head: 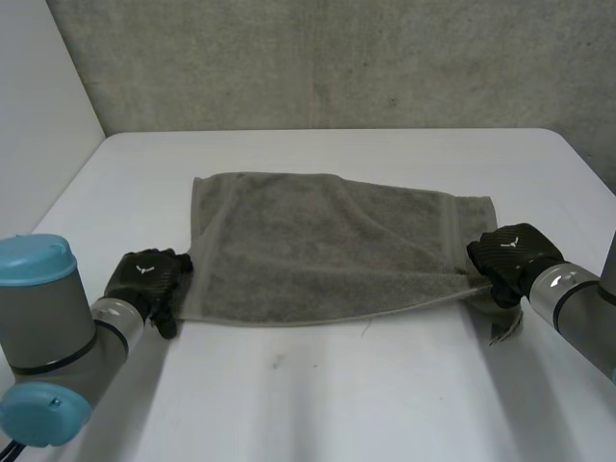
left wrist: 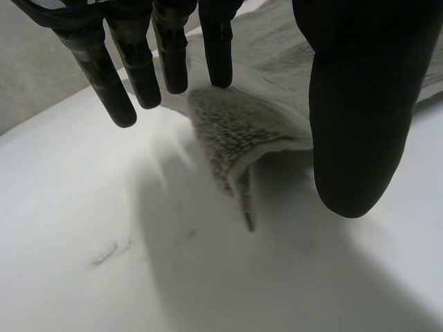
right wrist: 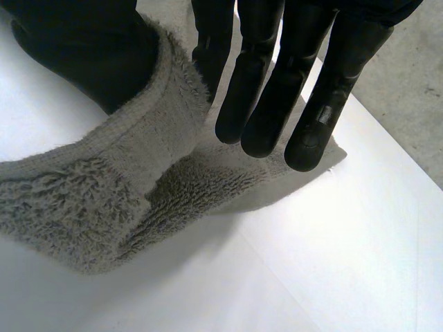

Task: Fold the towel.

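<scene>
Towel [head: 327, 245] spread flat; left hand [head: 144, 279] is open around its 8-o'clock corner, right hand [head: 508, 255] pinches its 4-o'clock corner.

I have the left arm [head: 58, 327] in from 7 o'clock, the left hand [head: 144, 279] low, its straight fingers [left wrist: 138, 69] and thumb [left wrist: 356, 104] open around a towel [head: 327, 241] corner. The right arm [head: 577, 298] enters from 4 o'clock, and the right hand [head: 505, 252] pinches another.

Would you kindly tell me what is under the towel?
The towel lies on the white table. The right robot hand has its thumb under one lifted corner. Anything beneath the middle is covered.
</scene>
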